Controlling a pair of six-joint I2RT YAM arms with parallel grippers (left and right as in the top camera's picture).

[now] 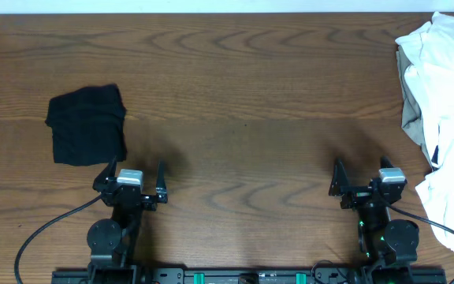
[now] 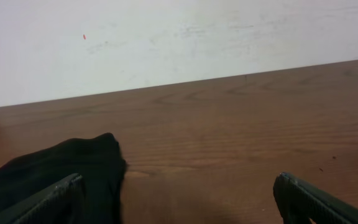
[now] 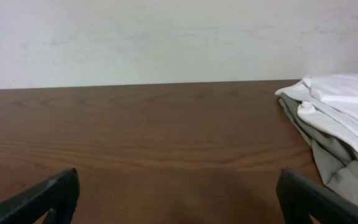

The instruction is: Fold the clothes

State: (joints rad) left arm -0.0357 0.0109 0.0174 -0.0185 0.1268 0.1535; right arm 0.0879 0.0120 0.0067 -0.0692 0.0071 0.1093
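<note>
Black garment point(image 1: 87, 124); white T-shirt point(image 1: 448, 79); beige cloth point(image 3: 334, 162); brown wood-grain table point(image 1: 251, 95).

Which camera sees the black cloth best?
The overhead view: it shows the whole black cloth on the table, all edges visible. The left wrist view catches only part, low at left. The right wrist view misses it.

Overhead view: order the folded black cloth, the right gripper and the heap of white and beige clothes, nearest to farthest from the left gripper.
From the left gripper:
1. The folded black cloth, close by, ahead and slightly to its left.
2. The right gripper, level with it, well off to its right.
3. The heap of white and beige clothes, at the far right edge.
</note>
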